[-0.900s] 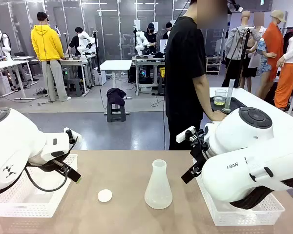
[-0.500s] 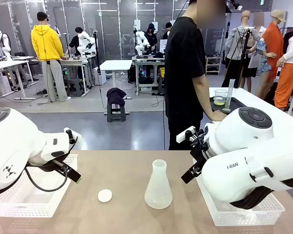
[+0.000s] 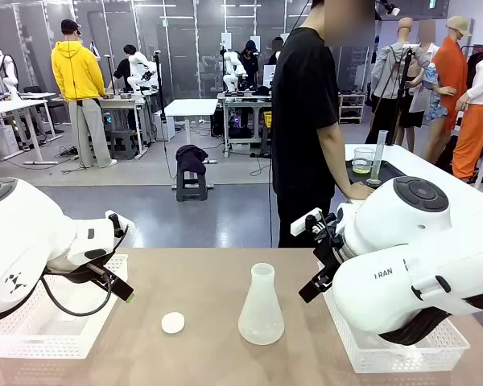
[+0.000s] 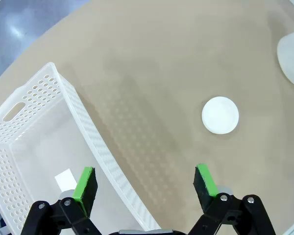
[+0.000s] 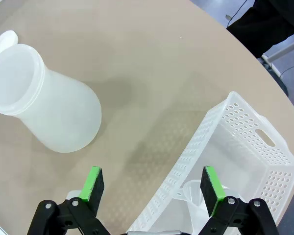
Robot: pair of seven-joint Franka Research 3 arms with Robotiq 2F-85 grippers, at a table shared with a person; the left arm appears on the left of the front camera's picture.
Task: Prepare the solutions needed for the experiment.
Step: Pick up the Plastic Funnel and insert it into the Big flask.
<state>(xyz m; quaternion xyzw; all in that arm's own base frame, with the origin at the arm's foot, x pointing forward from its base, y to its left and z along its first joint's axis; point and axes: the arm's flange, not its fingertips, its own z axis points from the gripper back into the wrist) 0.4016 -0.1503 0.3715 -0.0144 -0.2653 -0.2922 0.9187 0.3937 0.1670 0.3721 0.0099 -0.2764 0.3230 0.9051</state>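
Holding both jaws wide apart, gripping nothing: my left gripper hangs over a white basket rim, and my right gripper has the frosted flask at 10 o'clock. The yellow-green solution sits in a beaker at the flask's 1 o'clock, well apart from both.

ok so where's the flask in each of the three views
Front view: flask stands on the table, bottom centre.
Left wrist view: flask cut off at the right edge, near the top.
Right wrist view: flask at upper left, seen from above.
Shared landmark: the small white cap on the table near it.
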